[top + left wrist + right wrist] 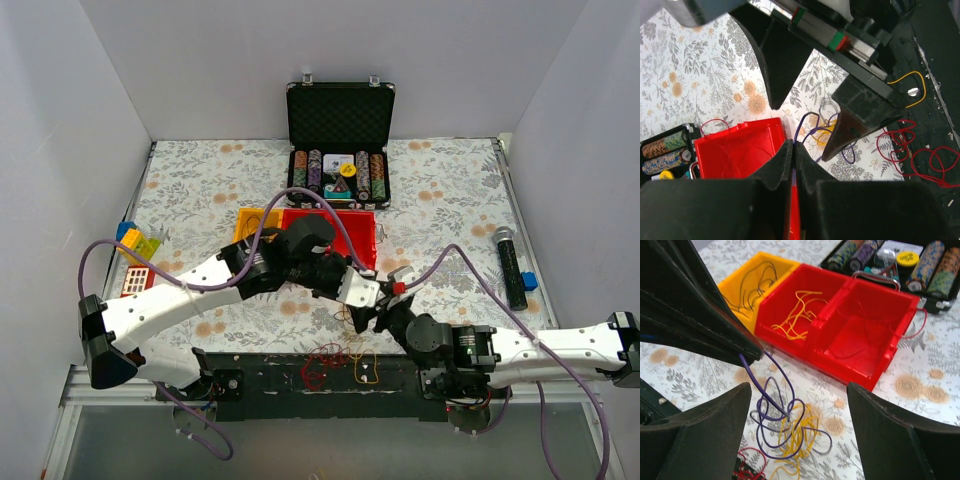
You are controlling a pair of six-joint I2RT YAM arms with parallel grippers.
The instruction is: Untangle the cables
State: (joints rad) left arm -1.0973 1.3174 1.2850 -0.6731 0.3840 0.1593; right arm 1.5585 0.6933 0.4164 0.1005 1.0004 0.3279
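Note:
A tangle of purple cable hangs in the air above yellow-orange cables (790,427) on the flowered cloth in front of the red bin (860,340). My left gripper (747,356) is shut on one end of the purple cable (805,125) and holds it raised. My right gripper (797,390) is open, its fingers either side of the tangle just above it. In the top view the left gripper (362,298) and right gripper (385,318) meet over the tangle (350,318). Red cables (323,362) and a yellow cable (365,373) lie on the black base strip.
The red bin holds yellow cables (795,315) and a thin red one; the yellow bin (755,282) beside it holds dark cables. An open poker chip case (340,150) stands behind. A black cylinder (511,265) lies right, toy blocks (140,250) left.

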